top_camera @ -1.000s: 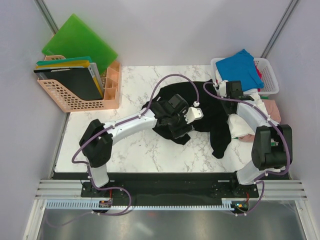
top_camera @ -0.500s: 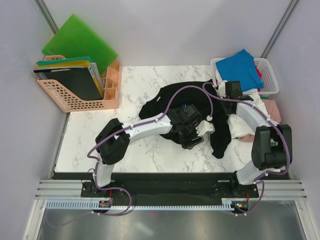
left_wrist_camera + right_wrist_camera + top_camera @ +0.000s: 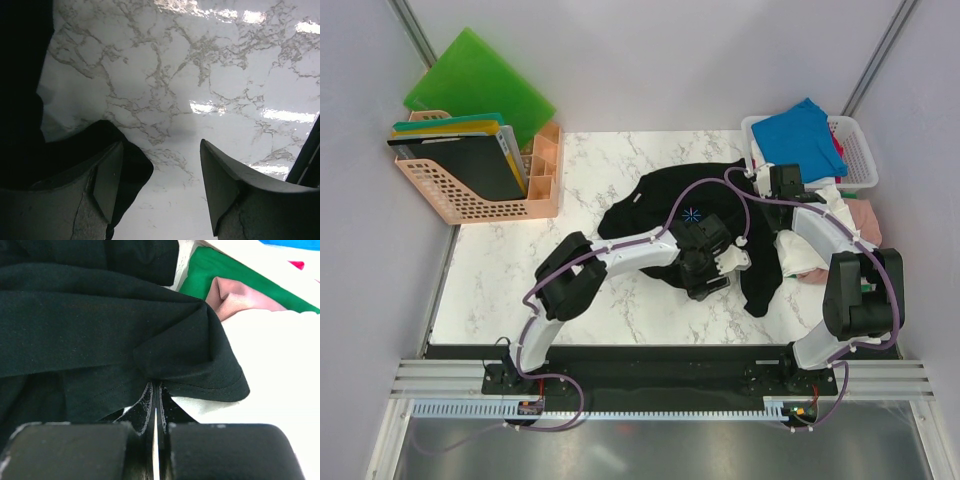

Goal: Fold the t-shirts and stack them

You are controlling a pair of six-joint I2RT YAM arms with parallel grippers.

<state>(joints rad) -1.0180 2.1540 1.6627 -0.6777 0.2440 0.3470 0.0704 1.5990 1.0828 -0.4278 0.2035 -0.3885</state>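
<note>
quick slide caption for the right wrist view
Right tool pinches a fold of the black shirt; green cloth, pink cloth, white cloth beyond.

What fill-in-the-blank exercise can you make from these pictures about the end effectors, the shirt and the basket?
1. The right end effector is ____ on a fold of the black shirt.
2. The left end effector hangs over the table with its jaws ____.
3. The basket stands at the far ____ corner of the table.

Missing words: shut; open; right.
</note>
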